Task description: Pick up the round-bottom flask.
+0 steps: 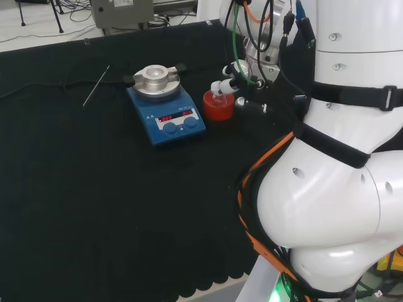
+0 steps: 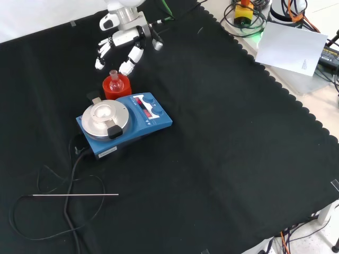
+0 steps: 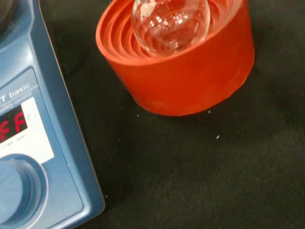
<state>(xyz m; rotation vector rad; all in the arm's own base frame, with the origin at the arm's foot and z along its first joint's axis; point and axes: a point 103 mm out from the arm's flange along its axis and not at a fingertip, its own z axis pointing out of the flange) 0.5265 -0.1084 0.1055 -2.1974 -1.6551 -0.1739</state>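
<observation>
Hovering just beyond the round-bottom flask [image 2: 113, 77], the hand [image 2: 123, 36] hangs w/ its fingers [image 2: 131, 60] spread and relaxed, gripping nothing; the tips point down toward the flask's neck but aren't touching it. The flask sits in a red ribbed stand [image 2: 115, 89] on the tabletop [image 2: 222, 159], toward the far edge in the front view, right beside the blue hotplate stirrer [image 2: 126, 124].

Risks, as I judge them: clear glass is smooth and the bulb is round, so fingers closing on the bulb could slide off; the narrow neck looks the better target. Closing off-centre could tip the flask in its stand or drag the stand along w/ it, since the ribs cradle the bulb. The stirrer is v. close on one side, so a finger could catch its blue casing on the way down. A crooked lift might knock the glass against the stand's rim.

Materials: the flask is thin clear glass, spherical bulb w/ short straight neck, glossy highlights in the wrist view. The stand is matt red, rubber-like, stepped concentric ribs inside, plain cylinder wall outside. The stirrer has a round metal top plate [image 2: 105, 117] and a blue body. The cloth is black, fine weave, scalloped edge. A thin metal rod [image 2: 76, 194] lies near the front edge, well apart.
</observation>
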